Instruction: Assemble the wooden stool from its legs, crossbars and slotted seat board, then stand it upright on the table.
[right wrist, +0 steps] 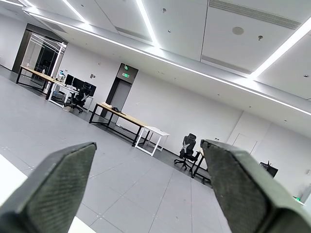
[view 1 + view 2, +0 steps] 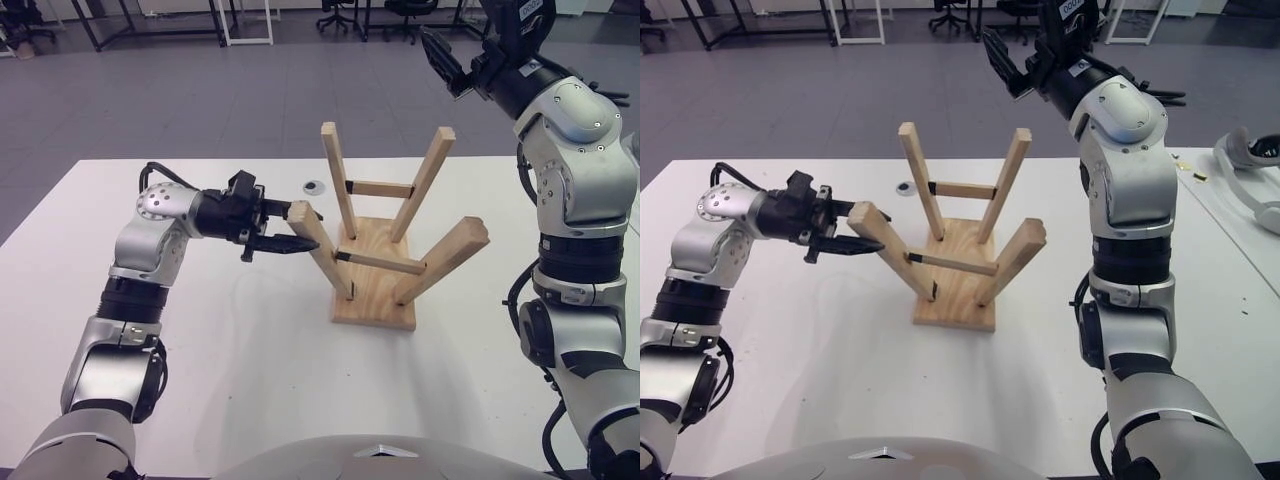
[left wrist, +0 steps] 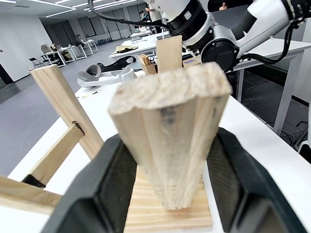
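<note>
The stool (image 2: 375, 310) is pale, honey-toned wood with fine straight grain. The cut end of the leg (image 3: 170, 121) shows coarser, speckled grain. Its crossbars (image 2: 382, 188) carry black bands at the joints. The left gripper (image 2: 312, 228) is matte black, the right gripper (image 1: 146, 189) dark grey and finely textured. The table (image 2: 250, 380) is plain white and the floor (image 2: 200, 100) grey, crossed by faint tile lines.

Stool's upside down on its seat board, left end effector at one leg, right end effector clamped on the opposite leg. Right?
Not quite. The right end effector is raised clear of the stool, open and empty, as the right wrist view shows. The rest holds: seat board down, left end effector at one leg.
</note>
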Robot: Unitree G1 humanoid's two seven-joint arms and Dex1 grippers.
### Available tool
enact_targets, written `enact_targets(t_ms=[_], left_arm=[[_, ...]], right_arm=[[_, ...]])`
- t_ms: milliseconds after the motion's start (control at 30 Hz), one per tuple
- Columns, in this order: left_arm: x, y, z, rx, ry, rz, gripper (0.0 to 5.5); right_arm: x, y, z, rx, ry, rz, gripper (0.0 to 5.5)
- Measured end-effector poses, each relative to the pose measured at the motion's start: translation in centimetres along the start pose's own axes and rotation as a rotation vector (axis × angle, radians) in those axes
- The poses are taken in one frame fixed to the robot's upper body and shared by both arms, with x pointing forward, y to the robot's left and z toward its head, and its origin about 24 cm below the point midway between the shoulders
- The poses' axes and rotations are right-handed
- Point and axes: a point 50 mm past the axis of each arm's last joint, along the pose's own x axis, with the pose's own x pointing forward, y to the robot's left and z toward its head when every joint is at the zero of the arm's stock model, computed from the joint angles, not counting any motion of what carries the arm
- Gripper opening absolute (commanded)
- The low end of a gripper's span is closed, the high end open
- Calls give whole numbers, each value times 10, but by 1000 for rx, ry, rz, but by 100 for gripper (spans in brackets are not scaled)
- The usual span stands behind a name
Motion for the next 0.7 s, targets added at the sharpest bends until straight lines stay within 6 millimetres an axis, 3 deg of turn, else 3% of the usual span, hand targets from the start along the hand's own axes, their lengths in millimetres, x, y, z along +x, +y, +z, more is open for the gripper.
enact_targets(t_ms=[300,367,500,700], left_arm=[[12,4,1,-20,57,-38,203],[16,7,1,-37,72,-37,203],[21,10,1,-32,127,-37,203],[21,7,0,-7,160,-39,203]], right_arm=[[-1,3,7,-3,-18,-12,401],[-4,13,8,27,-32,-13,401],[-15,52,-15,150,45,52,401],[-20,60,-14,165,50,55,401]])
